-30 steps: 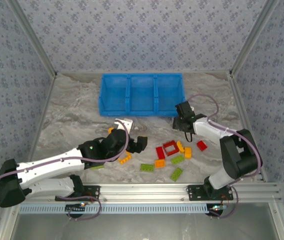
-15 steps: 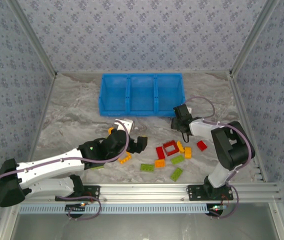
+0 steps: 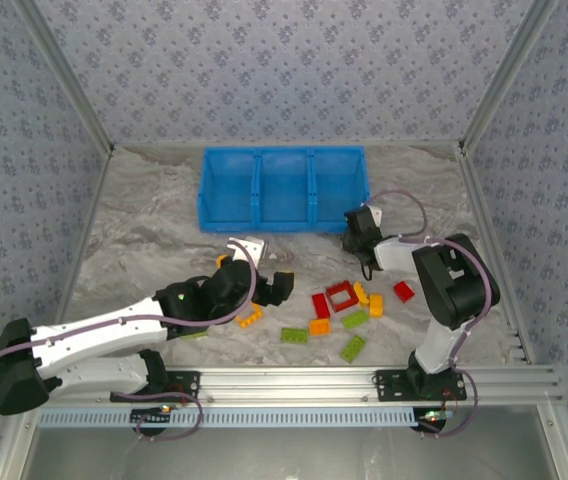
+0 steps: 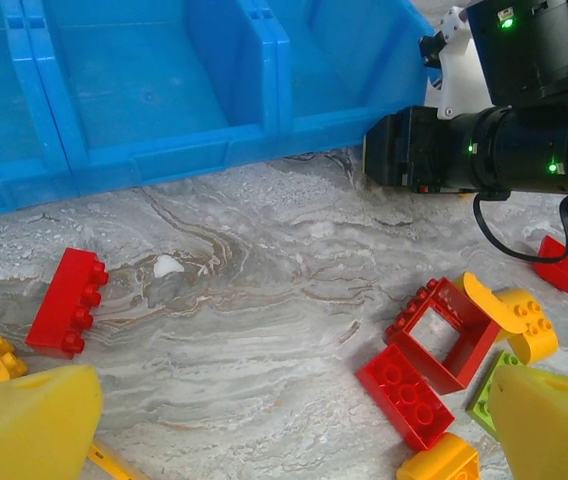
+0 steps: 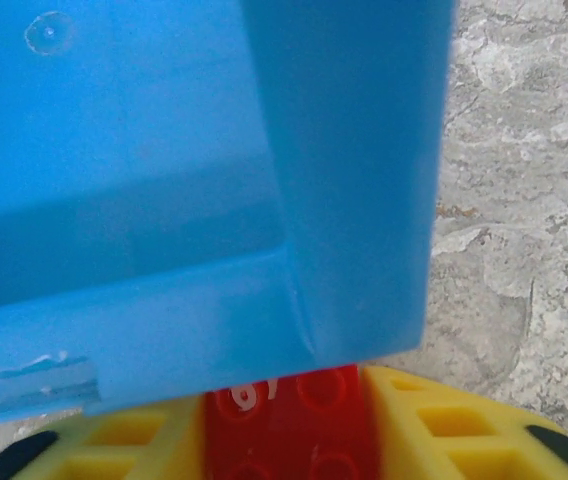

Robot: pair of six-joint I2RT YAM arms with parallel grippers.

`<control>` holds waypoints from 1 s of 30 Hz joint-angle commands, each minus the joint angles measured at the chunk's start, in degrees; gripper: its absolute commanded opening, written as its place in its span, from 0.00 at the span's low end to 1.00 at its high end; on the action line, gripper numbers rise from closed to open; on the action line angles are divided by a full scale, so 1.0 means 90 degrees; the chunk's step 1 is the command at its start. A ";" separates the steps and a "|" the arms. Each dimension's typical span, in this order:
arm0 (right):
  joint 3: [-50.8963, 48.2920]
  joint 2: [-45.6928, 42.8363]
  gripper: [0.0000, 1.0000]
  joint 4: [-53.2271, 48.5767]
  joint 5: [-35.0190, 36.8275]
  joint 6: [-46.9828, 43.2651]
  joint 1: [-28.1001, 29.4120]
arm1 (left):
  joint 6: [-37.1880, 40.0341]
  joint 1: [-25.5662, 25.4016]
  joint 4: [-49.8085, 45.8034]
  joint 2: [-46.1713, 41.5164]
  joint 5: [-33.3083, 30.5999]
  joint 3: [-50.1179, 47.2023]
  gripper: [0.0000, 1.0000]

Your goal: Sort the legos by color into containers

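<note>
The right gripper (image 3: 360, 232) is closed on a red brick (image 5: 289, 415). The right wrist view has the brick clamped between the two yellow fingers, studs facing the camera. It sits just beside the near right corner of the bin (image 3: 209, 190), outside the wall. That corner's blue outer faces stand close in front of the wrist camera, with bare counter (image 5: 524, 150) to the right. From so close I cannot tell how high the brick is against the rim, though it looks low.

The left gripper (image 3: 276, 288) is wide open with nothing in it. It hangs over the counter left of the loose bricks (image 3: 336, 318), which lie in a scatter of red, yellow and green near the front. Among them are an open red frame (image 4: 476, 352) and, well to its left, a lone red block (image 4: 64, 302).

The bin's three compartments look empty, so sorting has barely begun. The step in hand is delivery of the first red brick. The next move likely calls for raising the brick over the rim, moving it across the wall to one compartment, most easily the right one, then opening the fingers. Moving straight in would push the brick against the wall. The left arm could pick another colour meanwhile.
</note>
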 commanded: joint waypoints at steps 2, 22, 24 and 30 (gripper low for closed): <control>-0.0139 0.0075 0.35 -0.0164 0.0022 0.0144 0.0011 | 0.0086 -0.0064 -0.0106 -0.0201 -0.0171 0.0000 0.99; 0.1764 -0.0899 0.29 -0.2717 -0.0989 -0.0514 0.0166 | -0.0072 -0.0126 -0.0341 0.0080 -0.0613 0.0802 0.99; 0.2335 -0.0283 0.28 -0.2862 -0.1123 -0.0541 0.0079 | -0.0026 -0.0132 -0.0450 0.0246 -0.0674 0.1044 0.99; 0.3634 0.1123 0.27 -0.3123 -0.1381 -0.0387 -0.0048 | 0.0095 -0.0132 -0.0517 0.0717 -0.0563 0.1467 0.99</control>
